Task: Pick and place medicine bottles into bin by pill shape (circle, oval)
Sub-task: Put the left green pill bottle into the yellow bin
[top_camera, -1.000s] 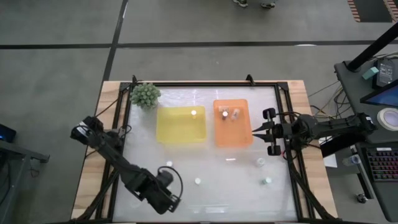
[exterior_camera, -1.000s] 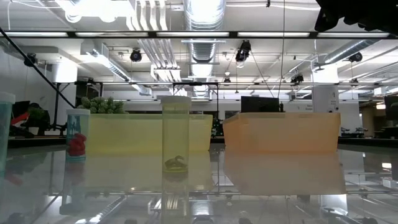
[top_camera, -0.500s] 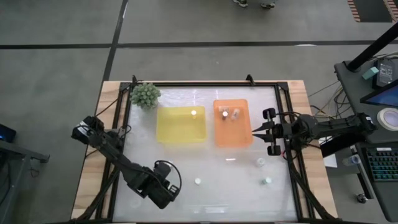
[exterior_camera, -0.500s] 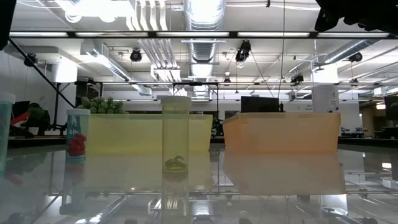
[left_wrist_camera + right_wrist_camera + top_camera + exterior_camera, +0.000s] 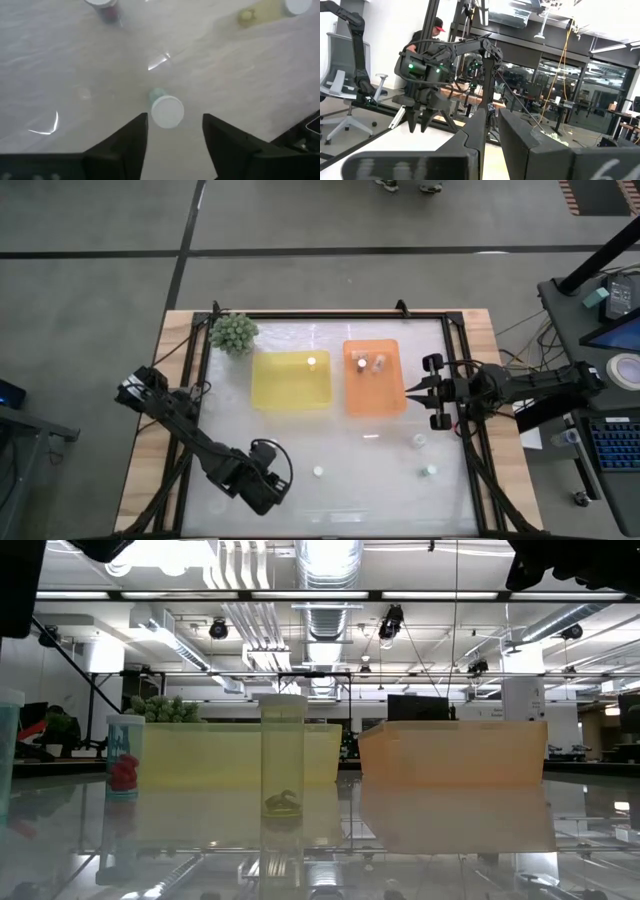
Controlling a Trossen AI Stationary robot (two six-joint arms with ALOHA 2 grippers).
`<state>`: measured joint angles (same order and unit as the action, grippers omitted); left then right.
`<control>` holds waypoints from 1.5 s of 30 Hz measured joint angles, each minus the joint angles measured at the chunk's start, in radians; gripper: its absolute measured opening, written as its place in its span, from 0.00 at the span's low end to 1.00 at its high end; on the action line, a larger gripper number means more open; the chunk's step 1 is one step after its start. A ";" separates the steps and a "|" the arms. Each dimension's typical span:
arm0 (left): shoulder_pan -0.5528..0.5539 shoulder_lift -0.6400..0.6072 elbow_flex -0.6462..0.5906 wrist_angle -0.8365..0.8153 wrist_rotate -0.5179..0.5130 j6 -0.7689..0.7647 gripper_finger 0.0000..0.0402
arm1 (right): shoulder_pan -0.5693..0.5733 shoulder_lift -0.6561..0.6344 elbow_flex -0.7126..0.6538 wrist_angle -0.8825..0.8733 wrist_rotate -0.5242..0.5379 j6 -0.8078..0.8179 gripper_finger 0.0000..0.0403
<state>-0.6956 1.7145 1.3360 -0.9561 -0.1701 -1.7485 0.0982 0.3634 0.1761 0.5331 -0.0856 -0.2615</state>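
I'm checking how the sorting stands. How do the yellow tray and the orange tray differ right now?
The translucent yellow tray is wider than the translucent orange tray, which is narrower and runs longer front to back. The yellow tray holds one white-capped bottle near its far edge; the orange tray holds three bottles at its far end. The yellow tray sits nearer the spiky green plant. Both are shallow rectangular trays, side by side on the table.
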 joint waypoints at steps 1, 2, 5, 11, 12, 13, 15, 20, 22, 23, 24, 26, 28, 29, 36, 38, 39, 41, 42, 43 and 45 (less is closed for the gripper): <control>0.000 0.000 -0.005 0.008 -0.001 0.000 0.45 | 0.000 0.000 0.000 0.000 0.000 0.000 0.11; 0.001 0.000 -0.010 0.015 -0.001 0.001 0.46 | 0.000 0.000 0.000 0.000 0.000 0.000 0.11; 0.002 0.000 -0.020 0.022 -0.002 0.001 0.47 | 0.000 0.000 0.000 0.000 0.000 0.000 0.11; 0.002 0.000 -0.026 0.027 -0.002 0.000 0.47 | 0.000 0.000 0.000 -0.002 0.001 0.000 0.11; 0.003 0.000 -0.030 0.031 -0.002 0.000 0.47 | 0.000 0.000 0.000 -0.002 0.001 0.000 0.11; 0.003 0.000 -0.031 0.032 -0.002 0.000 0.47 | 0.000 0.000 0.000 -0.002 0.001 0.000 0.11; 0.003 0.000 -0.032 0.033 -0.002 0.000 0.47 | 0.000 0.000 0.000 -0.003 0.001 0.000 0.11; 0.007 0.000 -0.032 0.035 -0.003 0.000 0.47 | 0.000 0.000 0.000 -0.003 0.001 0.000 0.11; 0.007 0.000 -0.032 0.036 -0.003 0.000 0.47 | 0.000 0.000 0.000 -0.003 0.001 0.000 0.11; 0.007 0.000 -0.033 0.035 -0.003 0.000 0.47 | 0.000 0.000 0.000 -0.003 0.001 0.000 0.11; 0.007 0.005 -0.033 0.036 -0.002 0.000 0.47 | 0.000 0.000 0.000 -0.003 0.001 0.000 0.11; 0.009 0.023 -0.030 0.035 0.004 0.000 0.47 | 0.000 0.000 0.000 -0.003 0.001 0.000 0.11; 0.009 0.049 -0.026 0.035 0.033 0.006 0.47 | 0.000 0.000 0.000 -0.003 0.001 0.000 0.11; 0.010 0.059 -0.023 0.036 0.049 0.015 0.47 | 0.000 0.000 0.000 -0.004 0.001 0.000 0.11; 0.011 0.092 -0.020 0.036 0.056 0.028 0.47 | 0.000 0.000 0.000 -0.004 0.001 0.000 0.11; 0.011 0.093 -0.020 0.036 0.052 0.030 0.47 | 0.000 0.000 0.000 -0.004 0.001 0.000 0.11; 0.011 0.093 -0.020 0.036 0.046 0.030 0.47 | 0.000 0.000 0.000 -0.004 0.001 0.000 0.11; 0.011 0.090 -0.020 0.036 0.036 0.030 0.47 | 0.000 0.000 0.000 -0.004 0.001 0.000 0.11; 0.012 0.089 -0.020 0.036 0.035 0.030 0.46 | 0.000 0.000 0.000 -0.004 0.001 0.000 0.11; 0.012 0.089 -0.019 0.036 0.034 0.030 0.45 | 0.000 0.000 0.000 -0.004 0.001 0.000 0.11; 0.012 0.089 -0.019 0.040 0.034 0.032 0.41 | 0.000 0.000 0.000 -0.004 0.001 0.000 0.11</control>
<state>-0.6838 1.8034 1.3167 -0.9157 -0.1360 -1.7168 0.0979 0.3634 0.1761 0.5293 -0.0849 -0.2615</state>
